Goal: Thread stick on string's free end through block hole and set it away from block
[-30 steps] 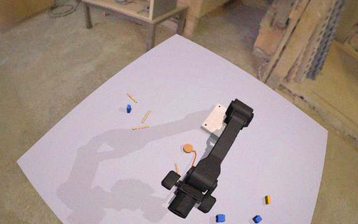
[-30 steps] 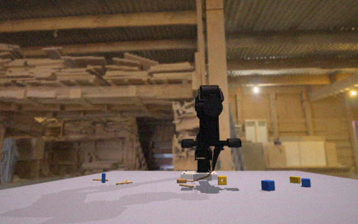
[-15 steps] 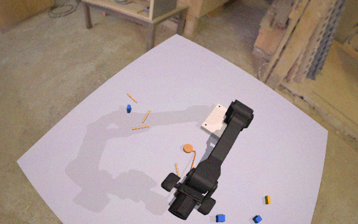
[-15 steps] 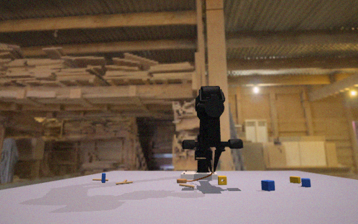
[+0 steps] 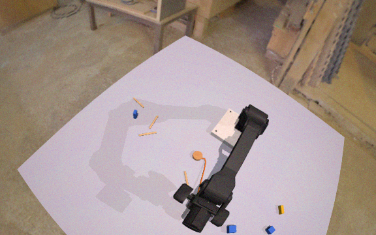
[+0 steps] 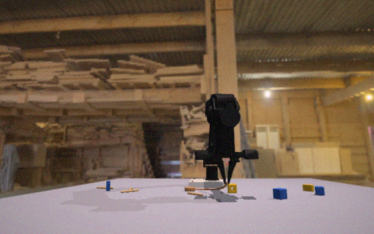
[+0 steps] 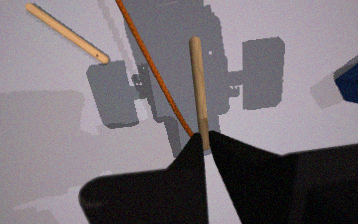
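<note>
My gripper (image 6: pixel 228 182) (image 7: pixel 204 137) is shut on the wooden stick (image 7: pixel 199 85) at the end of the string, a little above the table. The stick sticks out ahead of the fingertips in the wrist view. The orange string (image 5: pixel 203 171) (image 6: pixel 206 189) (image 7: pixel 152 70) runs from the round wooden button (image 5: pixel 197 155) (image 6: pixel 189 188) and rises to the fingertips. The yellow block with the hole (image 6: pixel 232 190) stands on the table, just right of the fingertips in the exterior view. The arm hides it in the top view, and it is outside the wrist view.
A loose stick (image 5: pixel 186 177) (image 6: pixel 195 194) (image 7: pixel 67 32) lies near the gripper. More sticks (image 5: pixel 147 134) (image 6: pixel 129 190) lie beyond, near a small blue piece (image 5: pixel 135 113) (image 6: pixel 108 186). Two blue blocks (image 5: pixel 231 228) (image 6: pixel 280 194) (image 5: pixel 270 230) (image 6: pixel 319 190) and a yellow piece (image 5: pixel 281 209) (image 6: pixel 308 187) lie right.
</note>
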Controlling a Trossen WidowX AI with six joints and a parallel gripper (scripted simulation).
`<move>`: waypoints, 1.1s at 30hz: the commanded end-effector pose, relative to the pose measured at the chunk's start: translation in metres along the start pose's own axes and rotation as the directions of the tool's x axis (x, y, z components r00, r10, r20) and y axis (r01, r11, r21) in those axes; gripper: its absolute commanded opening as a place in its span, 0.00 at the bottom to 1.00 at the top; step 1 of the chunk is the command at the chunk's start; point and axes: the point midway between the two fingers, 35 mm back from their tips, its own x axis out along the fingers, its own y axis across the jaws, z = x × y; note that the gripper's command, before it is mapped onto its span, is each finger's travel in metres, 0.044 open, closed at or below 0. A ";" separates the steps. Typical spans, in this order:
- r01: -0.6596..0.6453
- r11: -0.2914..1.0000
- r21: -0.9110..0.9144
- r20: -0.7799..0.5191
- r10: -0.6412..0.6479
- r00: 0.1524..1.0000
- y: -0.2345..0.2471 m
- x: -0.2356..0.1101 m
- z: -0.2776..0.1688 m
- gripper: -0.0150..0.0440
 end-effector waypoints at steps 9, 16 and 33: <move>0.000 1.000 0.004 0.001 0.000 1.000 -0.011 0.010 0.005 0.25; 0.001 1.000 0.004 0.002 -0.001 1.000 -0.016 0.016 0.009 0.25; 0.002 1.000 0.004 0.005 -0.002 1.000 -0.030 0.030 0.019 0.25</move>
